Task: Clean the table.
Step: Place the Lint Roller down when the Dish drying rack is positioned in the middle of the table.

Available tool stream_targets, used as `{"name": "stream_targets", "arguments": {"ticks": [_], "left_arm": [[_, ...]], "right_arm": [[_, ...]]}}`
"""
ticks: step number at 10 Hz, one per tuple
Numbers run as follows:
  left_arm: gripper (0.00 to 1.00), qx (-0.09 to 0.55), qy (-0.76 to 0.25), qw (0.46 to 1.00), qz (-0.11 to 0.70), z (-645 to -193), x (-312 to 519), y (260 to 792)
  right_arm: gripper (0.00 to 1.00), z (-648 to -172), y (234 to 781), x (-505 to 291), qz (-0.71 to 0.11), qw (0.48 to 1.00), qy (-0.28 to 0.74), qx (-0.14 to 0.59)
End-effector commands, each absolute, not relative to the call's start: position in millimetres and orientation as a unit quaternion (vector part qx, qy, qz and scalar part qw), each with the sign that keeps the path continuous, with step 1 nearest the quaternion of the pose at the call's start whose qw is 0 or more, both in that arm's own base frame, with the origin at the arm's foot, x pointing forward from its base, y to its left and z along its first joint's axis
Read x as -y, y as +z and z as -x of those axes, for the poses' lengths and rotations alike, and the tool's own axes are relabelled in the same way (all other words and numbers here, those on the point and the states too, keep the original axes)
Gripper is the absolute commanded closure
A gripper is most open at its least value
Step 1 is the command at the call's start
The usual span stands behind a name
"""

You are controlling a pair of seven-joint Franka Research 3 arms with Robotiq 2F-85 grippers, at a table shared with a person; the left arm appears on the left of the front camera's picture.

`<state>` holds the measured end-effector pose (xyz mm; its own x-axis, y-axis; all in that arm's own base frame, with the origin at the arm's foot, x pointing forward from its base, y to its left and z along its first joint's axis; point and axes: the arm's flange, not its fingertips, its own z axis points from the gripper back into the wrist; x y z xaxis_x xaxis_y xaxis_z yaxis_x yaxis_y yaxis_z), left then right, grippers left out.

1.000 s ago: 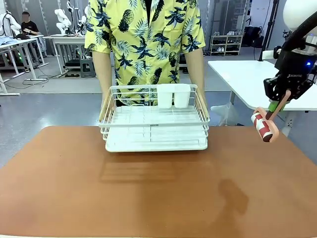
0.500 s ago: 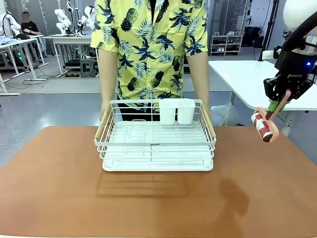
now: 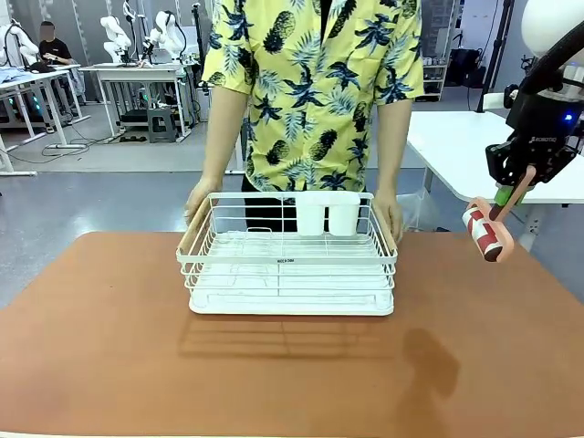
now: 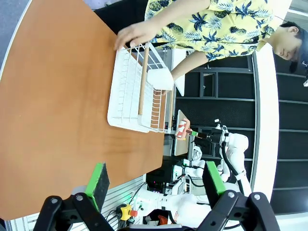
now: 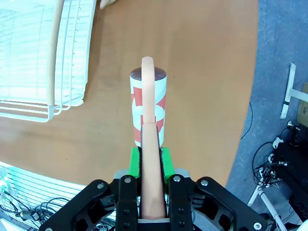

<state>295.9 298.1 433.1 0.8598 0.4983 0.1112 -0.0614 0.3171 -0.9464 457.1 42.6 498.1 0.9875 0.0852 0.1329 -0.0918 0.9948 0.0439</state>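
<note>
The reddish-brown worktop spreads across the lower part of the front view, its bare surface reaching from the near edge to the far side where a person in a yellow pineapple-print shirt stands. On its far middle sits a white wire dish rack with pale wooden side rails and a white tray beneath, and two white cups stand at its far rim. The person's hands rest on the rack, one on the far corner toward the robot's left, the other on the far corner toward its right. The right end effector hangs in the air above the worktop's right edge, its green pads clamped tight on the pink handle of a lint roller whose red-and-white striped drum tilts down and away from the fingers; the right wrist view shows the handle pinched between the pads with the drum above the worktop beside the rack. The left end effector hovers above the worktop's left side with its fingers spread wide and nothing between them.
</note>
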Motion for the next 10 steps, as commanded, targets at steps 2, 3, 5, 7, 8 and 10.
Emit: {"name": "stream_targets", "arguments": {"ticks": [2, 3, 5, 7, 8, 10], "left_arm": [[0.0, 0.201, 0.176, 0.783, 0.561, -292.8, -297.9, 433.2], [0.0, 0.201, 0.176, 0.783, 0.561, -292.8, -297.9, 433.2], [0.0, 0.201, 0.176, 0.783, 0.561, -292.8, -297.9, 433.2], [0.0, 0.201, 0.176, 0.783, 0.561, -292.8, -297.9, 433.2], [0.0, 0.201, 0.176, 0.783, 0.561, -292.8, -297.9, 433.2], [0.0, 0.201, 0.176, 0.783, 0.561, -292.8, -297.9, 433.2]], "right_arm": [[0.79, -457.6, 501.5, -44.8, -0.014, 0.997, 0.033, 0.063], [0.79, -457.6, 501.5, -44.8, -0.014, 0.997, 0.033, 0.063], [0.79, -457.6, 501.5, -44.8, -0.014, 0.997, 0.033, 0.063], [0.79, -457.6, 501.5, -44.8, -0.014, 0.997, 0.033, 0.063], [0.79, -457.6, 501.5, -44.8, -0.014, 0.997, 0.033, 0.063], [0.79, -457.6, 501.5, -44.8, -0.014, 0.997, 0.033, 0.063]]}}
